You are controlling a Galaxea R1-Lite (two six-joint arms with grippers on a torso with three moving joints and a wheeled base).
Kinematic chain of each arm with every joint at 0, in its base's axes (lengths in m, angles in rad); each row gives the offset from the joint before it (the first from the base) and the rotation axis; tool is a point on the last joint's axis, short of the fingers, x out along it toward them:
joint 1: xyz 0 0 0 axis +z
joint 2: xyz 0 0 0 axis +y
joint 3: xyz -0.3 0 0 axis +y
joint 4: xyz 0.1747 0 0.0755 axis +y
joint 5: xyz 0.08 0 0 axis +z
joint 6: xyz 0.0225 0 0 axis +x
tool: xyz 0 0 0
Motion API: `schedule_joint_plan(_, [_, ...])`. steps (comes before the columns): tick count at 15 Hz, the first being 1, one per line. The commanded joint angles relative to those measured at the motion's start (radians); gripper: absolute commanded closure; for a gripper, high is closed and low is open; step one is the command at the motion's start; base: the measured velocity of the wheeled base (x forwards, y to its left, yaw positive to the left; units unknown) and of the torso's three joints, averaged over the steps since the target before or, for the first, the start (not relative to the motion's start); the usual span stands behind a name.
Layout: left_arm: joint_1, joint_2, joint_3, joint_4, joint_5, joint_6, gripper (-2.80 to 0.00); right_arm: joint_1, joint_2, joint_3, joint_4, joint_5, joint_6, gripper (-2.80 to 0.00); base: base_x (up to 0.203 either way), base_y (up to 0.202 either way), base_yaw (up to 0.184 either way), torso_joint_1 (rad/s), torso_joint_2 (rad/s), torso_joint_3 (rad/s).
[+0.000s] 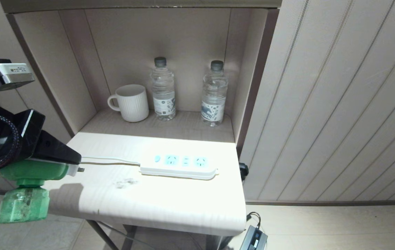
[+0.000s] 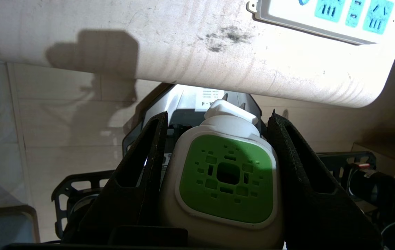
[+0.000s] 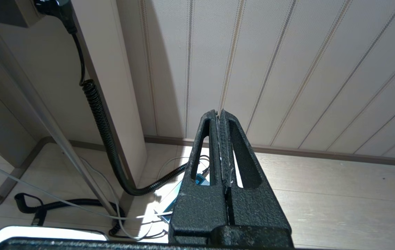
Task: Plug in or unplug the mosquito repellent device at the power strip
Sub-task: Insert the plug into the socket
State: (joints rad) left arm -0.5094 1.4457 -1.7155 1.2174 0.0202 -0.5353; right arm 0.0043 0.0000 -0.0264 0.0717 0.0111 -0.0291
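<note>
1. Left pincer (image 1: 57,158): hanging off the surface's left edge, level with the top, its two black fingers (image 2: 142,166) clenching the head of the mosquito repellent device (image 1: 32,173) from both sides.
2. Mosquito repellent device: being carried in the air just beyond the left edge of the surface (image 1: 169,201), touching nothing but the fingers. The rounded green head is sitting uppermost and the clear green bottle is hanging below it. The plug end, a white stub with metal prongs, is pointing across the surface toward the power strip.
3. Power strip (image 1: 178,166): lying flat near the middle of the surface, running left to right, its white cord (image 1: 109,159) trailing off toward the left edge. Every socket in view is standing vacant; nothing is plugged in.
4. Right pincer (image 3: 221,146): parked low beside the panelled wall, well apart from the surface, fingers pressed together on nothing.
5. Other items: a white mug (image 1: 131,103) and two water bottles (image 1: 162,89) are standing in the recess behind the surface's back edge; a dark smudge (image 1: 125,183) is marking the top between the device and the strip.
6. Step in hand, as judged: the approach stage of plugging in, with the device gripped but its prongs well apart from any socket.
7. Next move, as judged: the sockets are facing upward while the prongs are lying level, so the device is needing to be turned prongs-down, carried over a matching socket, lined up and pressed straight in.
</note>
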Motion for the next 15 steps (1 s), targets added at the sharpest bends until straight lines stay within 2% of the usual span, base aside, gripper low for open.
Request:
schedule_joint_plan(1, [0.000,0.001,0.000,0.007,0.001,-0.002,0.00,0.000,0.002,-0.001,0.002,0.001,0.000,0.00,0.000,0.000,0.000,0.030,-0.06,-0.029])
schedule_joint_plan(6, [-0.001,0.010,-0.007,0.004,0.004,0.005,0.00,0.000,0.002,-0.001,0.000,0.001,0.000,0.00,0.000,0.000,0.000,0.161,-0.38,-0.222])
schedule_joint_plan(15, [-0.009,0.016,0.008,0.005,0.001,0.005,0.00,0.000,0.002,0.002,0.000,0.001,0.003,0.00,0.000,0.000,0.000,0.224,-0.51,-0.286])
